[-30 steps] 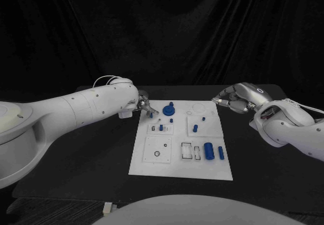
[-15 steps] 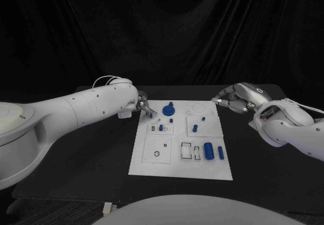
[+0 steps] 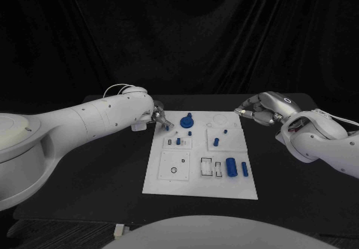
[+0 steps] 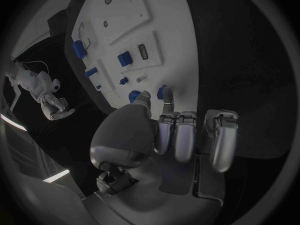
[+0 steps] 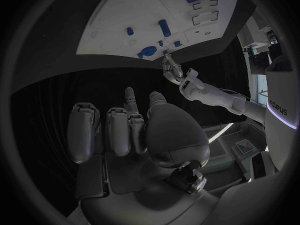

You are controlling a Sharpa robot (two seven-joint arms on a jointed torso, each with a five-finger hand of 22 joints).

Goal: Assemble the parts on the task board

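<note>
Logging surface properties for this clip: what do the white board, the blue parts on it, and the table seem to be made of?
The board looks like matte white plastic, flat with cut recesses. The blue parts look like plastic too, evenly coloured with a slight sheen; they could be printed, but I cannot tell. The table has a dull black, non-reflective top; its material is unclear.

Both arms reach inward, each robot hand empty with its fingers curled.

The left arm (image 3: 82, 122) comes in from the near left and bends at the wrist, its left robot hand (image 3: 159, 119) hanging low with fingers (image 4: 178, 135) drawn in side by side and the thumb (image 4: 141, 102) reaching forward. The right arm (image 3: 325, 142) angles in from the right; the right robot hand (image 3: 254, 112) is raised, knuckles outward, fingers (image 5: 112, 130) folded toward the palm.
</note>
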